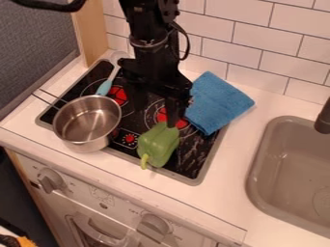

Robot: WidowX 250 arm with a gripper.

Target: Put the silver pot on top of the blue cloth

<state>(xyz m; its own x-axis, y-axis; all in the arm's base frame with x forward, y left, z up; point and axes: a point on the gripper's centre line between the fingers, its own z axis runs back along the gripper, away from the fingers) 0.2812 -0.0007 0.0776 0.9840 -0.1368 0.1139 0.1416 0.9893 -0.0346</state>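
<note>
So the silver pot (88,121) is on the left part of the cooktop (199,181), off the cloth, and its body hangs over the front rim. Round, straight-sided, shiny metal, with a skinny wire-loop handle poking out toward ten o'clock. The hob itself is glossy black with pale streaks, red burner rings and a grey rim.

From the pot, at one o'clock, there's a utensil (104,87) with a light blue handle and a greyish head. The gripper (172,117) hangs at three o'clock, right at the top end of a smooth, lobed green pepper (157,144), which sits at four with its stem aimed at seven. The gripper is open and not holding anything, though it's all black on black. The arm also hides part of the burners.

The blue cloth (218,102), soft, fuzzy and folded, lies between two and three, half on the hob, half on the white bench (234,150). Further out: a matte grey sink (256,181) and dark tap (323,119), both cut off at the edge.
</note>
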